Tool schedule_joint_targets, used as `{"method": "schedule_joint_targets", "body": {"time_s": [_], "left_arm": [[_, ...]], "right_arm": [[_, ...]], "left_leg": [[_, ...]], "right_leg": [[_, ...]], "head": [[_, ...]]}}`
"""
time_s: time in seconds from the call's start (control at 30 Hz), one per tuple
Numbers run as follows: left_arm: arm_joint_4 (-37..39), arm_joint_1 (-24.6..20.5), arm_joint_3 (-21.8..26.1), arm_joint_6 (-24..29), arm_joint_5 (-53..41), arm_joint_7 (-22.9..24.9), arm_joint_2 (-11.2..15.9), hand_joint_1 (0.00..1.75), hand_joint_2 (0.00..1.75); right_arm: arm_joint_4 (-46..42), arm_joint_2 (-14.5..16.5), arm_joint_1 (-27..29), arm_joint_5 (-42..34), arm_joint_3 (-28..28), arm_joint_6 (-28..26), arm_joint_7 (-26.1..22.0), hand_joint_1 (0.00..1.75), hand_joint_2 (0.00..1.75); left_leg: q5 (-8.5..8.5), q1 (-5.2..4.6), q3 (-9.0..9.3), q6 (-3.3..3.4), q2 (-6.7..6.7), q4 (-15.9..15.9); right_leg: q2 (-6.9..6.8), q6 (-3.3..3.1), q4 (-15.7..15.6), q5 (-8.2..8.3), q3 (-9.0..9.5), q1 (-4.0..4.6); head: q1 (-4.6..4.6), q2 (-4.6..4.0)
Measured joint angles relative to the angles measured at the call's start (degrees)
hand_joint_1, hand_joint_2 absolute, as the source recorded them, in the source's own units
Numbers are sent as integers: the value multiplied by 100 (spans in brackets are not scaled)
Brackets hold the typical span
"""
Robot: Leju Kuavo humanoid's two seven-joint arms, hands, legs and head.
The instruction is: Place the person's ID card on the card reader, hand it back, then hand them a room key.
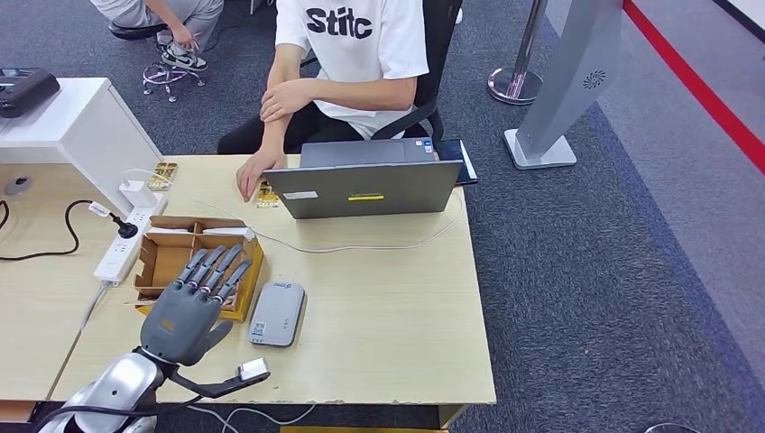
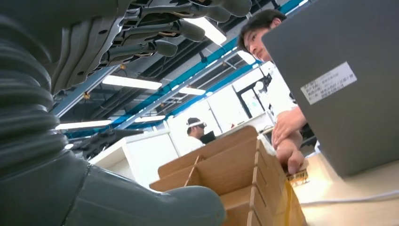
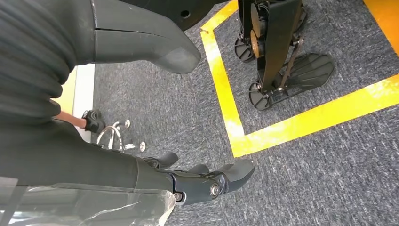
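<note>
My left hand hovers palm down, fingers spread and straight, over the near end of a brown cardboard divider box; it holds nothing. The left wrist view has this hand above the box. A grey card reader lies flat just right of the box, with nothing on it. Across the table a seated person rests a hand on a small gold-patterned card, also seen from the left wrist as hand and card. My right hand hangs over the carpet, empty, thumb apart from the fingers.
An open grey laptop stands at the table's far side, its cable trailing toward the box. A white power strip and a white cabinet sit left. A second patterned card lies by the cabinet. The table's right edge drops to carpet.
</note>
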Motion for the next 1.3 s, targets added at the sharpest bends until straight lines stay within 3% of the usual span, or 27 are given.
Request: {"method": "schedule_joint_targets", "body": {"time_s": [0.57, 1.3], "left_arm": [[416, -17, 54, -51, 179, 60, -26, 0, 175], [1267, -99, 530, -68, 167, 158, -237, 0, 175]], "right_arm": [[0, 1, 0, 80, -46, 12, 12, 0, 175], [0, 1, -2, 264, -87, 24, 17, 0, 175]], "left_leg": [[0, 0, 0, 0, 0, 0], [0, 1, 0, 0, 0, 0]], "right_leg": [[0, 0, 0, 0, 0, 0], [0, 0, 0, 0, 0, 0]], "head": [[1, 0], [1, 1]]}}
